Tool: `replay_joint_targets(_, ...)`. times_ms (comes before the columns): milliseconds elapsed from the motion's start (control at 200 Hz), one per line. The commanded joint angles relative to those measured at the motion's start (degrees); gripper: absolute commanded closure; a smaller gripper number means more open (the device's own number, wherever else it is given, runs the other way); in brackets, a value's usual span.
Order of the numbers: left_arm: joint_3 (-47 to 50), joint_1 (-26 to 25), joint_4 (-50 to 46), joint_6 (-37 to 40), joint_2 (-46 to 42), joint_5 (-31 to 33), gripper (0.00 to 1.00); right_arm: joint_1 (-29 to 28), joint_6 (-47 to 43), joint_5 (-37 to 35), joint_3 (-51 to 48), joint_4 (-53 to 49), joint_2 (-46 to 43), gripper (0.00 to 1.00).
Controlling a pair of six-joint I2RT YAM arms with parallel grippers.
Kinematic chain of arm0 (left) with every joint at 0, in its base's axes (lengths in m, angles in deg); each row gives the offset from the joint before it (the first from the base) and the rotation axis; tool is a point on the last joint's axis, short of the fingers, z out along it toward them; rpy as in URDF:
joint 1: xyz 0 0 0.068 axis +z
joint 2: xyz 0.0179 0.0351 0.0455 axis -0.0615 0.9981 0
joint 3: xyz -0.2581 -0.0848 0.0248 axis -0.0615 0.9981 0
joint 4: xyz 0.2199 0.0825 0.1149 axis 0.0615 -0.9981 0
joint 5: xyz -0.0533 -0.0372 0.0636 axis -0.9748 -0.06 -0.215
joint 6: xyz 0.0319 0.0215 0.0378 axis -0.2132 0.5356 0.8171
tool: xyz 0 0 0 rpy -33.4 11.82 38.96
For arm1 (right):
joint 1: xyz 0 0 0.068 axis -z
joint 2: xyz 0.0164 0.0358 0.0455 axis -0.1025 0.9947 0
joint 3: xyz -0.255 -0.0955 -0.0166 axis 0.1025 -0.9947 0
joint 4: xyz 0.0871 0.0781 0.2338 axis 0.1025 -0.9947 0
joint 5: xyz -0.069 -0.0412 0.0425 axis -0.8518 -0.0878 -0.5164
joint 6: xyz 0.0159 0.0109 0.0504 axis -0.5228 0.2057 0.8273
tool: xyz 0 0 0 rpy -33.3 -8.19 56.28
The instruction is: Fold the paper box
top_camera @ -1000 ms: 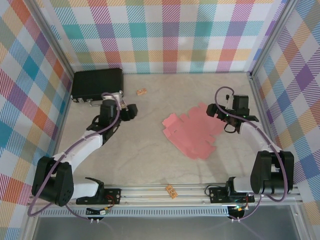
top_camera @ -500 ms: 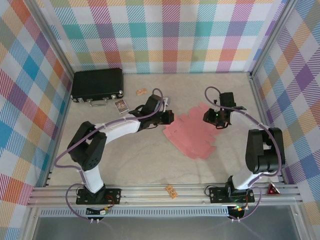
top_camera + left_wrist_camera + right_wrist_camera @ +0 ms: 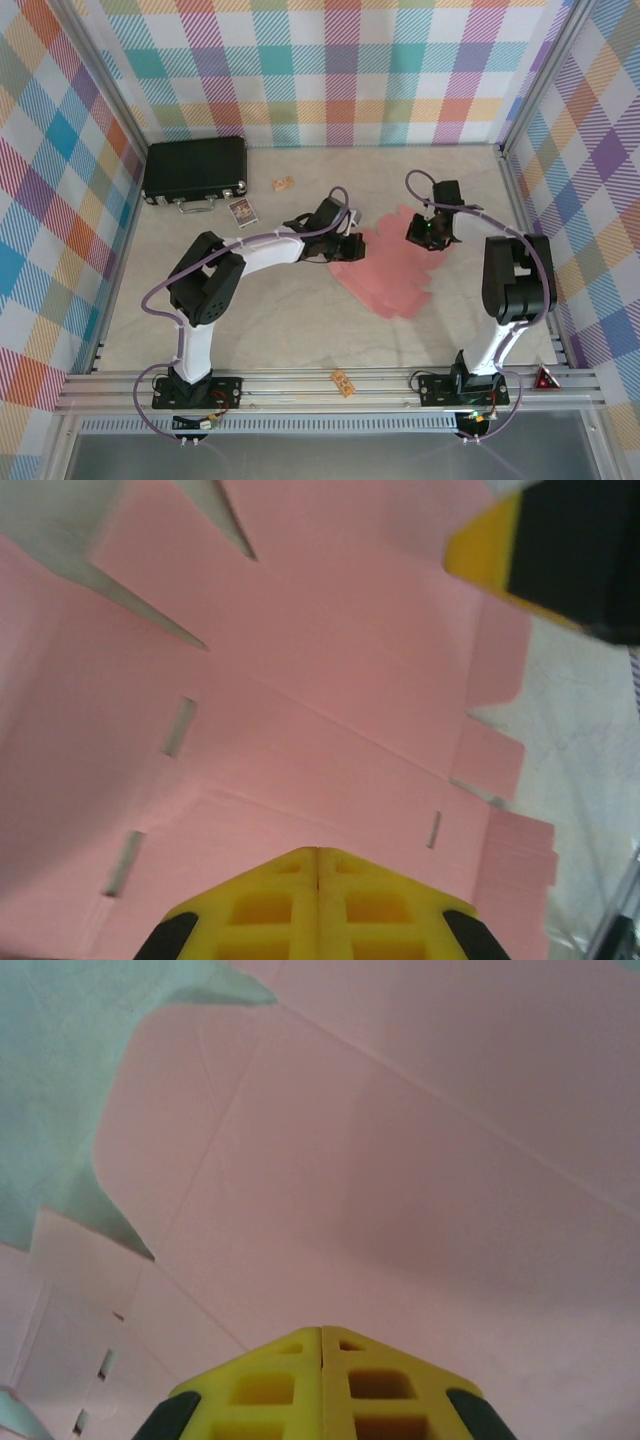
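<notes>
The paper box (image 3: 392, 272) is a flat salmon-pink die-cut sheet with flaps and slots, lying on the table right of centre. My left gripper (image 3: 352, 246) is at the sheet's left edge. In the left wrist view its yellow fingers (image 3: 318, 852) are shut tip to tip just above the pink card (image 3: 330, 680), with nothing between them. My right gripper (image 3: 425, 233) is over the sheet's upper right part. Its yellow fingers (image 3: 321, 1332) are also shut, close above the pink surface (image 3: 400, 1160). The right gripper's finger (image 3: 540, 550) shows across the sheet in the left wrist view.
A black hard case (image 3: 195, 168) lies at the back left, with a small card (image 3: 242, 211) in front of it and a tan scrap (image 3: 284, 184) to its right. An orange piece (image 3: 343, 381) sits on the front rail. Plaid walls close in three sides.
My left arm has swung inward from the table's left side to the pink sheet; the right has moved only a little. Both grippers have gone from open to shut. The sheet has hardly moved.
</notes>
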Motion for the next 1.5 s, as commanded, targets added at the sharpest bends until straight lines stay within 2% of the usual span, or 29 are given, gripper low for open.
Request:
replay_joint_targets(0,2.00,-1.60,1.43,-3.16,1.99,-2.40,1.00,-0.19,-0.17,0.48,2.92,-1.48,2.65,0.93)
replay_joint_targets(145,3.49,-1.73,1.01,-4.08,3.20,-2.09,1.00,-0.19,-0.83,-0.61,4.58,-4.07,5.24,0.93)
replay_joint_targets(340,4.52,-1.33,-1.49,-4.06,4.23,2.57,1.00,-0.45,-1.45,-2.05,3.44,-6.27,5.56,0.92)
replay_joint_targets(660,9.03,7.20,-1.98,-2.91,3.91,4.90,1.00,-2.00,-1.20,-1.71,-3.74,-8.10,0.81,0.89)
replay_joint_targets(820,4.47,11.26,-5.12,0.99,5.84,5.45,1.00,-6.10,1.88,-2.19,-6.84,-7.64,-3.03,0.89)
replay_joint_targets(965,-4.10,13.71,-11.72,5.55,9.60,6.61,1.00,-11.48,7.12,-3.54,-9.74,-5.80,-5.64,0.89)
replay_joint_targets(1220,-16.62,14.70,-18.64,10.63,15.24,5.48,1.00,-20.49,14.01,-5.17,-12.35,-2.32,-8.02,0.89)
replay_joint_targets(1405,-19.16,14.70,-20.40,10.06,11.27,4.39,1.00,-21.38,13.65,-6.97,-11.45,-1.35,-13.15,0.88)
replay_joint_targets(1495,-18.41,14.61,-20.72,9.50,7.95,4.10,0.92,-21.37,10.92,-8.73,-10.03,-1.99,-14.49,0.87)
